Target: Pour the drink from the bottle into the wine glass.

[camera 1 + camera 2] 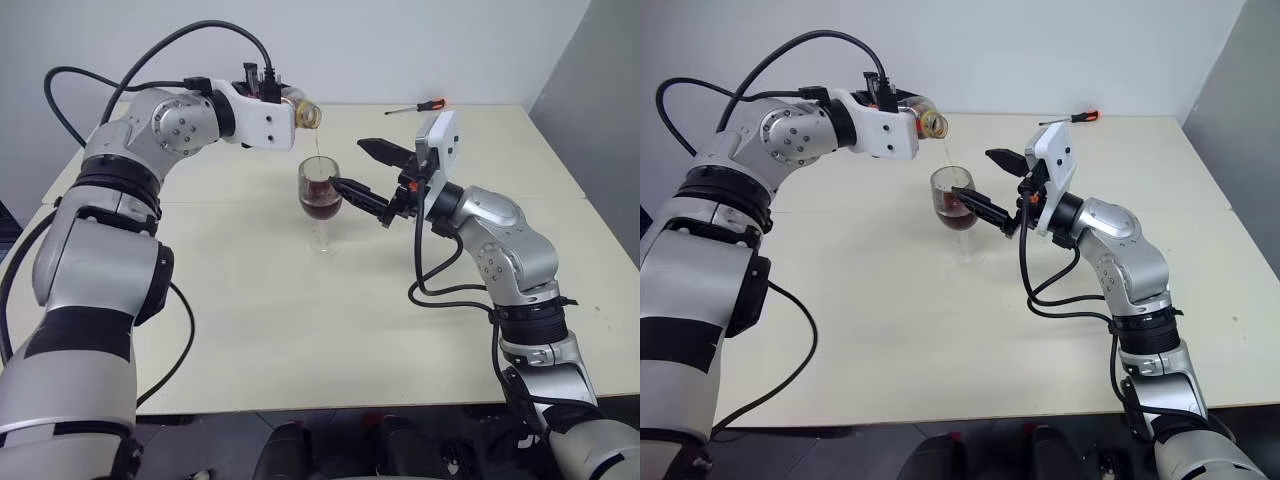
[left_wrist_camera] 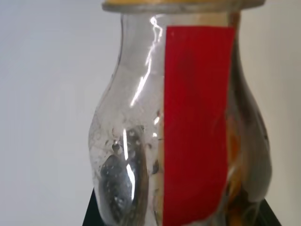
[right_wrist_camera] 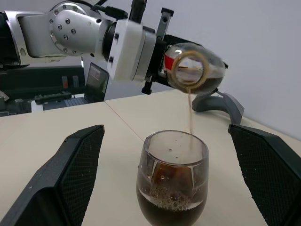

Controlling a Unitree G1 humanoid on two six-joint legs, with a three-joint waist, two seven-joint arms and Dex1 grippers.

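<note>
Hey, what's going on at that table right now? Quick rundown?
Left gripper shut on bottle, tipped, drink streaming into wine glass. Right gripper open either side of the glass, not touching. Screwdriver far back, nothing in the way.

No text, number or brand can be read anywhere.

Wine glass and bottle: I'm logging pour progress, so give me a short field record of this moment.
bottle: tipped mouth-down above the glass, clamped in the left gripper
drink: thin stream falling from the bottle's mouth into the bowl, foamy pool at the bottom
wine glass: upright on the table, partly filled
right gripper: open, fingers either side of the bowl, not touching it
screwdriver: at the table's far edge
</note>
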